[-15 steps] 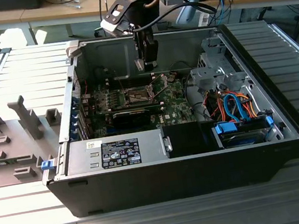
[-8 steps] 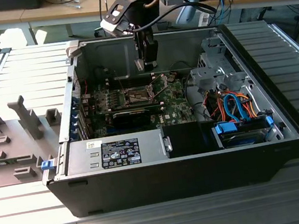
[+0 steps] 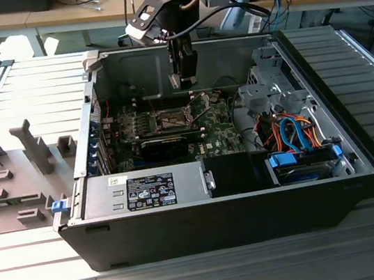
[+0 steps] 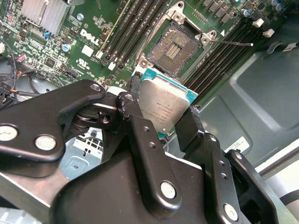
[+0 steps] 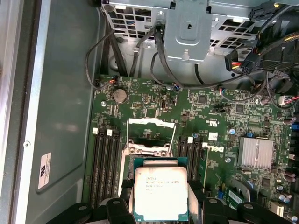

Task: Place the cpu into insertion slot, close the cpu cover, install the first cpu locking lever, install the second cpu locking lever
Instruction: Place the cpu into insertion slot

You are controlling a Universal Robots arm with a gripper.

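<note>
Jaws were clamped on the cpu [image 4: 163,109], above the open socket [image 4: 175,46] — any tilt or offset risked damaging both.

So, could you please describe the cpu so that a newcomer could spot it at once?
Look inside the open computer case, above the green motherboard. The gripper hangs there, and the cpu is the flat square chip clamped between its fingers. Its silver-grey metal top sets it apart from the dark, empty socket below.
</note>
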